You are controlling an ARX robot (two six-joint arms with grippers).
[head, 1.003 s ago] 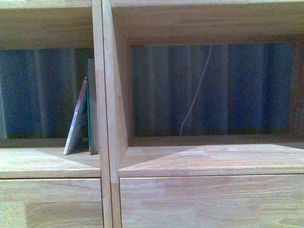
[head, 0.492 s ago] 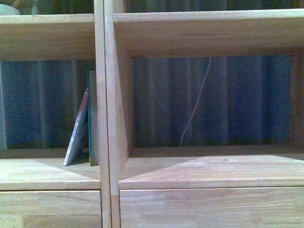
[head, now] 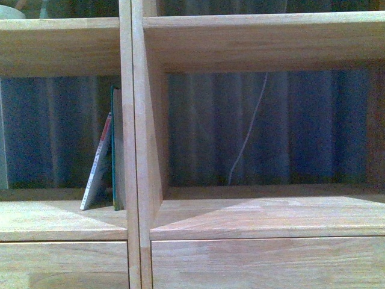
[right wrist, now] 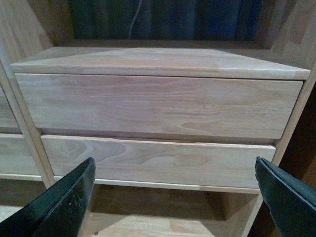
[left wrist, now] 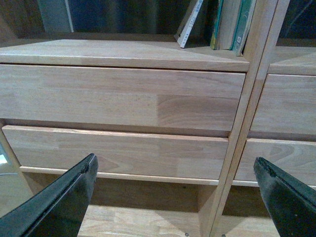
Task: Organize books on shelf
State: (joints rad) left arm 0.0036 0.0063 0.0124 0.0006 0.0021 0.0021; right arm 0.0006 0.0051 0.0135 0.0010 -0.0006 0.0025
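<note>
A: Landmark is the shelf (head: 133,150) divider. Just left of it?

B: At least 3 books. White paperback (head: 98,162) leans tilted against the teal books (head: 114,147), which stand upright touching the divider. The lean looks like support, not tidy filing.

A: Right of the divider?

B: Bay holds no books; a thin pale cord (head: 246,129) hangs behind.

A: Grippers?

B: Left gripper (left wrist: 173,197) sits low before the drawer fronts (left wrist: 118,98), fingers wide apart, holding nothing. Right gripper (right wrist: 173,197) likewise, fingers spread, before the drawers right of the divider. Probably parked; paperback straightening remains.
</note>
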